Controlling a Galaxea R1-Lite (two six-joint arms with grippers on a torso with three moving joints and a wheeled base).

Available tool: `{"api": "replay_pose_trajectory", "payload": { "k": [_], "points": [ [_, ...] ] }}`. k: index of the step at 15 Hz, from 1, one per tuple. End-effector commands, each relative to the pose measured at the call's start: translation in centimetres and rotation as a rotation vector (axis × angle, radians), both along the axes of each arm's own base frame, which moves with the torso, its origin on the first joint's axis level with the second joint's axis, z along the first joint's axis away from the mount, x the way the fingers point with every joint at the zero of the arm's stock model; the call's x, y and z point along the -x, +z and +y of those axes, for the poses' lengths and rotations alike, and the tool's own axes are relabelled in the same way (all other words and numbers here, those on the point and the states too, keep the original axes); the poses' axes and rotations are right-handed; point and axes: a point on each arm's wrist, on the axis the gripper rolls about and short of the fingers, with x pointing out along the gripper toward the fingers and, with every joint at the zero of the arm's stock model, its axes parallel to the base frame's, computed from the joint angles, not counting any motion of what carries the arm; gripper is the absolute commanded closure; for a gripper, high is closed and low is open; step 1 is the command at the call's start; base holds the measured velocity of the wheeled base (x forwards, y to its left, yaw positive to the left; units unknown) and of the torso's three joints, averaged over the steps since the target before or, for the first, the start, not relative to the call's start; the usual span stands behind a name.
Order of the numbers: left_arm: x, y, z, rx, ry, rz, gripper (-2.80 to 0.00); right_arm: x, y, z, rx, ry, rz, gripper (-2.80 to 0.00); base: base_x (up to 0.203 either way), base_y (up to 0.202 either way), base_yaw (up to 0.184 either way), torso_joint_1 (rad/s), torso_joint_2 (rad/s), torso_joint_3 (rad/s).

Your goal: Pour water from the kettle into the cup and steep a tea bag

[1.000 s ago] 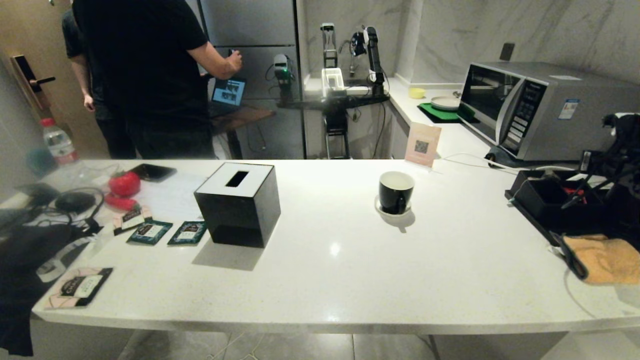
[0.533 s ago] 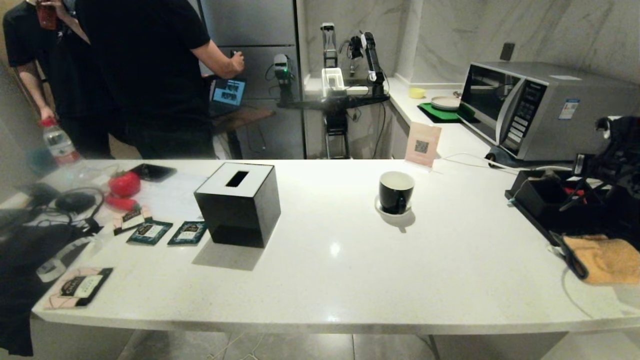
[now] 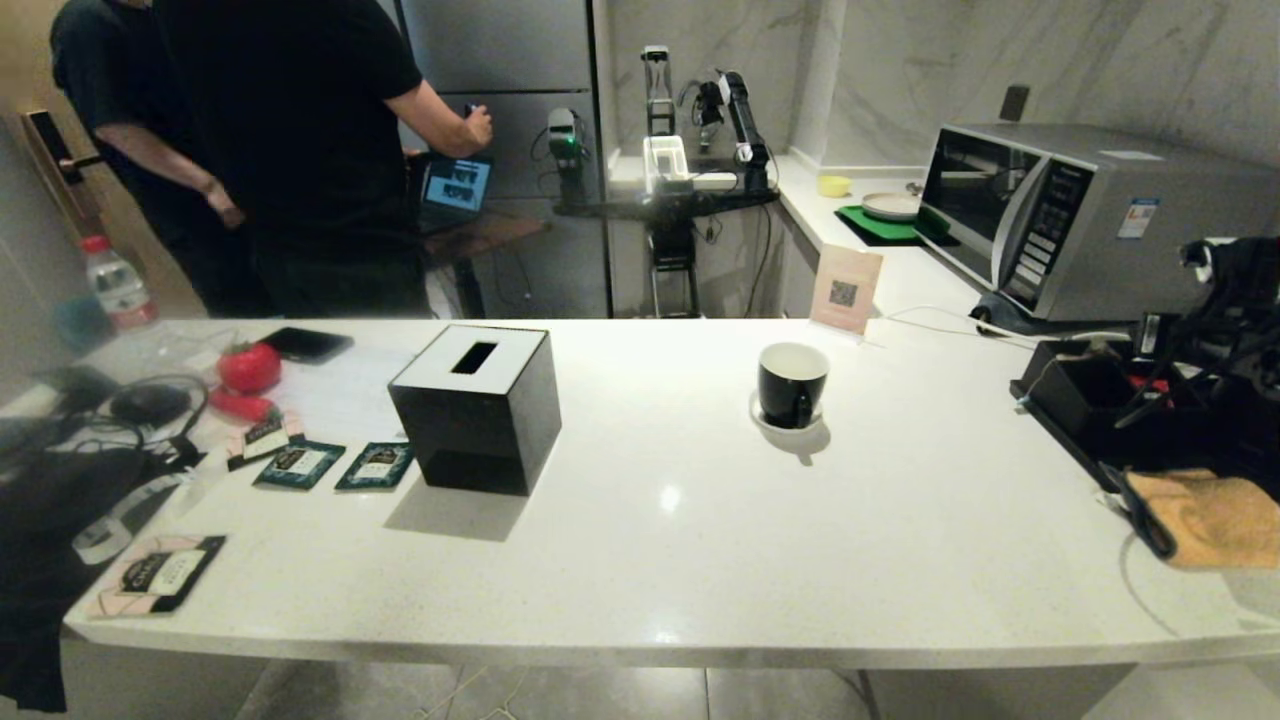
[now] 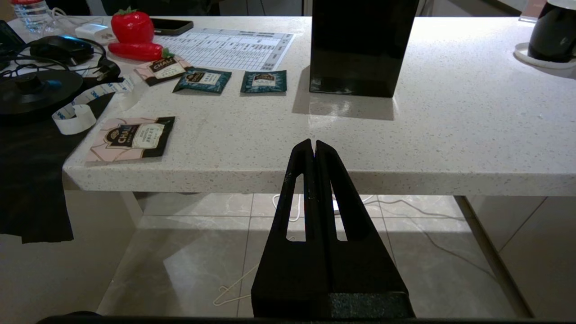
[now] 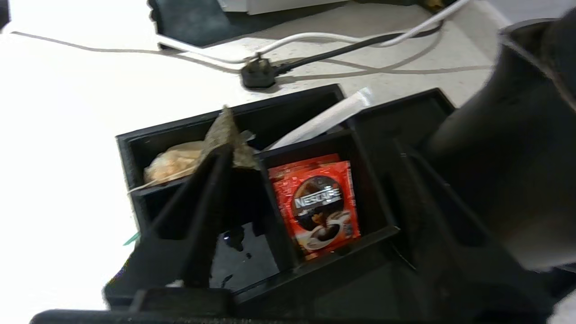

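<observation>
The cup (image 3: 792,385) sits on its saucer (image 3: 765,418) in the middle of the counter (image 3: 700,540), and it looks empty. Far to the right of the cup, as the head camera sees it, is a black tray (image 5: 315,96). The right gripper (image 5: 310,148) hangs over this tray with its jaws spread wide, holding nothing. The tea bag (image 5: 227,135) is at the tip of one finger (image 5: 211,189), over a tray box; it seems to lean on that finger, not pinched. The step looks like picking up the tea bag. To do it well, the gripper should get both fingers around the bag's top and squeeze softly. It should then lift straight up so the string does not catch on the tray wall, and it should stay away from the red coffee packet (image 5: 321,202) next door. No kettle can be picked out for sure. The left gripper (image 4: 313,145) is parked low in front of the counter, well left of the cup, with its fingers pressed together. Compared with a second ago, the cup and the tissue box (image 3: 478,405) have not moved. The right arm has shifted a little toward the cup, and a person (image 3: 300,150) behind the counter has changed pose.
</observation>
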Motion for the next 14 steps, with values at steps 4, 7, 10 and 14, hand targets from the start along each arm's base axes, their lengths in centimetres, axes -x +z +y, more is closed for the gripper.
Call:
{"api": "replay_pose_trajectory", "payload": {
  "k": [4, 7, 10, 14],
  "points": [
    [0.0, 0.0, 0.0, 0.000, 0.000, 0.000, 0.00, -0.3, -0.9, 0.1, -0.002, 0.057, 0.044, -2.80, 0.000, 0.000, 0.000, 0.000, 0.00, 0.000],
    [0.0, 0.0, 0.0, 0.000, 0.000, 0.001, 0.00, -0.5, -1.5, 0.0, 0.001, 0.081, 0.059, -2.80, 0.000, 0.000, 0.000, 0.000, 0.00, 0.000],
    [0.0, 0.0, 0.0, 0.000, 0.000, 0.000, 0.00, -0.8, -2.2, -0.1, 0.013, 0.090, 0.079, -2.80, 0.000, 0.000, 0.000, 0.000, 0.00, 0.000],
    [0.0, 0.0, 0.0, 0.000, 0.000, 0.000, 0.00, -1.1, -3.1, -0.2, 0.009, 0.090, 0.094, -2.80, 0.000, 0.000, 0.000, 0.000, 0.00, 0.000]
  ]
}}
